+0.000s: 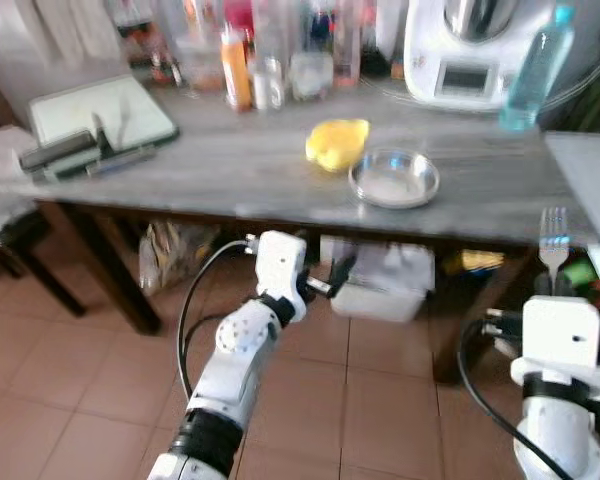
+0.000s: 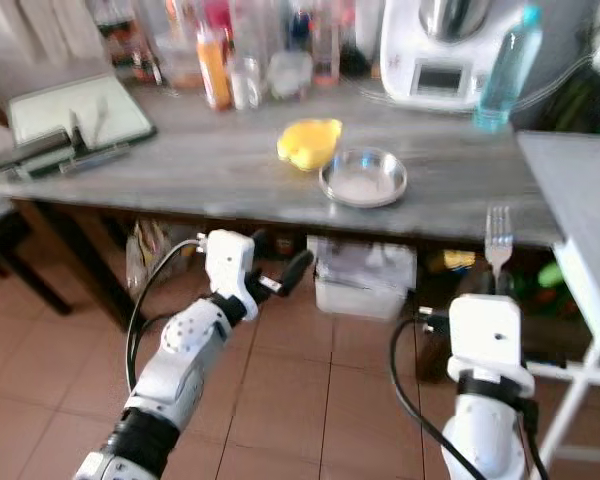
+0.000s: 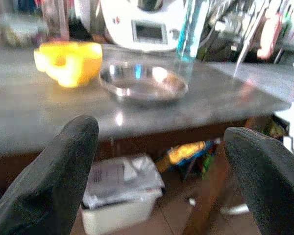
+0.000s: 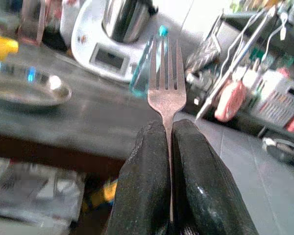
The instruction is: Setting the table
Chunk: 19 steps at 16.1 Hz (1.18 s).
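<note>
Fork (image 4: 166,93) handle hidden between fingers (image 4: 142,181)

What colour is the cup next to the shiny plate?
Yellow. The cup shows best in the left wrist view, beside the plate.

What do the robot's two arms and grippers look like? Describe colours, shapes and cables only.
Both arms are silver-white with black bands and looping black cables. The left gripper has two thick, rounded black fingers. The right gripper has textured black fingers on a boxy white wrist housing.
</note>
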{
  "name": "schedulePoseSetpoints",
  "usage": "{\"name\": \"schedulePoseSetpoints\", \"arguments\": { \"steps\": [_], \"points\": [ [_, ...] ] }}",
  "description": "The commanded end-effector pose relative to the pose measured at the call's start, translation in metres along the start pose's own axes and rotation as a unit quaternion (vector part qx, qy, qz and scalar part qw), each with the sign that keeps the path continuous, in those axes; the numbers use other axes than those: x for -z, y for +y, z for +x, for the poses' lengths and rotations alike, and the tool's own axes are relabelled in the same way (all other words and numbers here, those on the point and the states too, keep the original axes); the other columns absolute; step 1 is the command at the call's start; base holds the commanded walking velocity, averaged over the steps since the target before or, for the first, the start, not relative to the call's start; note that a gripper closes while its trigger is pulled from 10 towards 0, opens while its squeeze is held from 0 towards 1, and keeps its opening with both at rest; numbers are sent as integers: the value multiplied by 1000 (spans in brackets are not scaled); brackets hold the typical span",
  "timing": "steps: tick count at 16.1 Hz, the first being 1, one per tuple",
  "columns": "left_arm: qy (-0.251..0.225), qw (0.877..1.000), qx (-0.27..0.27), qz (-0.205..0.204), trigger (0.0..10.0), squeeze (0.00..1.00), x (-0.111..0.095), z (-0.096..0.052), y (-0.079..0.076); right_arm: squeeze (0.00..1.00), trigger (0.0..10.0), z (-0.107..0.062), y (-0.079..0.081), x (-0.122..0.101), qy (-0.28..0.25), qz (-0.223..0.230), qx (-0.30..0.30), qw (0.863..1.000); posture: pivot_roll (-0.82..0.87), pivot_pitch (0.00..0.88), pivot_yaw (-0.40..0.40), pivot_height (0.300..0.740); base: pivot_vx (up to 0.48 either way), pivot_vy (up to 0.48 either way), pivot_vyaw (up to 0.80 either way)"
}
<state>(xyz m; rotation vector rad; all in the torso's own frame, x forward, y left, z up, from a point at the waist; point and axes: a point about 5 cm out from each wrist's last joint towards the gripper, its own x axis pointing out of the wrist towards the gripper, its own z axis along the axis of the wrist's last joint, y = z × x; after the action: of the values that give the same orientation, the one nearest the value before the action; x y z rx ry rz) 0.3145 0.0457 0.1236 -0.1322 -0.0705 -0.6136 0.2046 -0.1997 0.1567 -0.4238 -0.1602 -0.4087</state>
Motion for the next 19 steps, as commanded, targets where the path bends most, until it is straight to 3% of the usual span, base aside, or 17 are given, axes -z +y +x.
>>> {"name": "schedulePoseSetpoints", "arguments": {
  "steps": [1, 10, 19],
  "points": [
    [4, 1000, -6, 8, 10000, 0, -1, -3, 7, 0, 10000, -1, 3, -4, -8, 6, -2, 1000, -90, 93, 7, 740, 364, 0, 0],
    [8, 1000, -6, 8, 10000, 0, 1, -3, 6, 0, 10000, 2, 2, -4, -11, 3, -4, 1000, -84, 84, 1, 740, 324, 0, 0],
    [-20, 1000, 4, 21, 10000, 0, -10, -7, 4, 0, 10000, -2, -4, 1, -3, -5, 0, 1000, -77, 85, -4, 740, 0, 0, -124]
  ]
}}
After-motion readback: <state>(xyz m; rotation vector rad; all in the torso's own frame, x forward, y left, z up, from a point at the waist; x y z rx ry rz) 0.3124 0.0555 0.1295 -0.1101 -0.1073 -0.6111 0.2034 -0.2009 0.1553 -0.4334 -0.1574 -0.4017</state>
